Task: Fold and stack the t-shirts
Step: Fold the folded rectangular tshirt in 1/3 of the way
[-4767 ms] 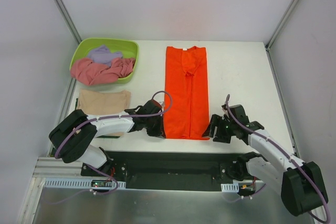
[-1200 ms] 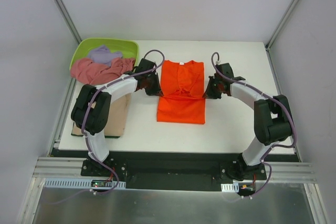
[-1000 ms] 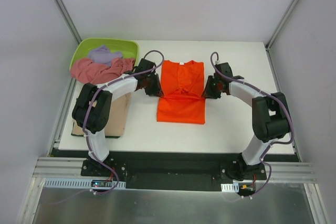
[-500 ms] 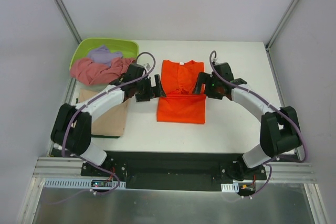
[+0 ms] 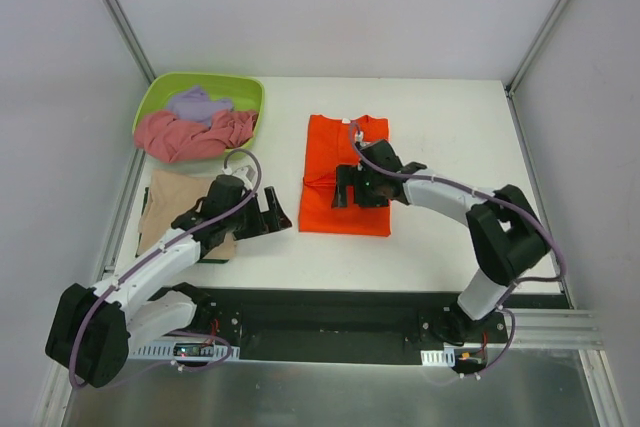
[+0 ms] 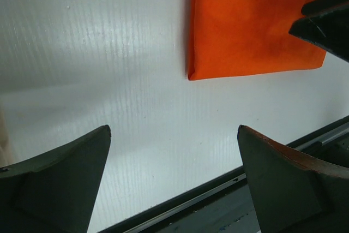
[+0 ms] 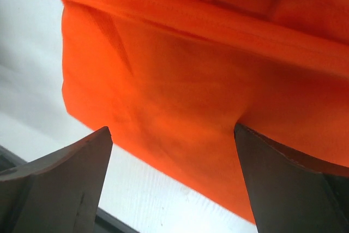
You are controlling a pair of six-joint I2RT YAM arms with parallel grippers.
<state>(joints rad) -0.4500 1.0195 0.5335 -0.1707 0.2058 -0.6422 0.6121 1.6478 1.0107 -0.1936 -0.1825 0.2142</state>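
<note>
top view: the orange t-shirt (image 5: 343, 172) lies folded into a rectangle at the middle of the desk (image 5: 450, 147), collar end away from the arms. the right jaws hang spread over its near half. the left jaws stand over bare desk, between it and the tan t-shirt (image 5: 175, 195) lying flat at the left edge. the pink t-shirt (image 5: 190, 137) and lavender t-shirt (image 5: 197, 104) lie crumpled in the green tub (image 5: 160, 87).

left wrist view: left jaws wide apart and empty above the desk, with a corner of the orange t-shirt (image 6: 245, 20) beyond them.

right wrist view: right jaws wide apart, gripping nothing, with the orange t-shirt (image 7: 180, 96) and its folded hem beneath.
</note>
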